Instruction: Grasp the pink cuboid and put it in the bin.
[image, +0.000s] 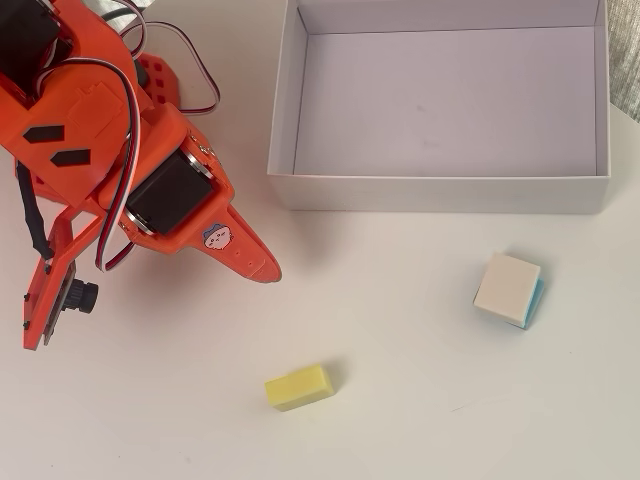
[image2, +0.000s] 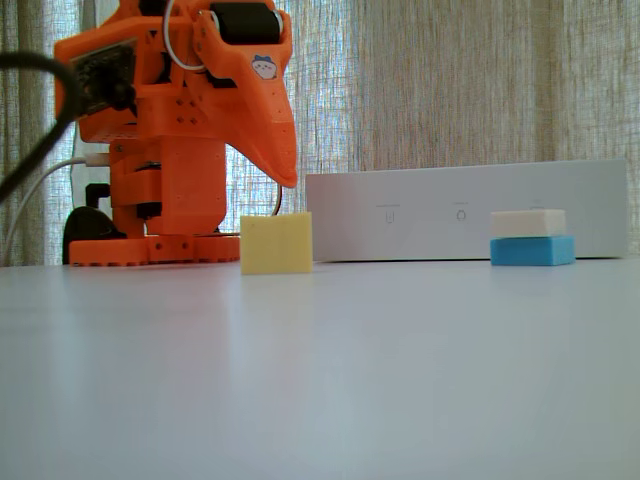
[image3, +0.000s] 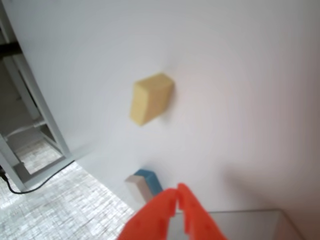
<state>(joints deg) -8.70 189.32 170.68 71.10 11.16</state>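
Observation:
The pink cuboid shows in all views; it is the pale block lying on top of the blue block. The bin (image: 440, 192) is a large white box at the upper right of the overhead view, and its floor is bare. In the fixed view the bin (image2: 420, 215) stands at the back. My orange gripper (image: 268, 270) hangs over the table left of the bin, with its jaws together and nothing between them. It also shows in the fixed view (image2: 288, 175) and the wrist view (image3: 177, 192), raised above the table.
A yellow block (image: 298, 386) lies below the gripper tip in the overhead view; it also shows in the fixed view (image2: 276, 243) and the wrist view (image3: 150, 97). A blue block (image: 508, 289) with the pale pink cuboid on top sits in front of the bin. The arm's base stands at the upper left.

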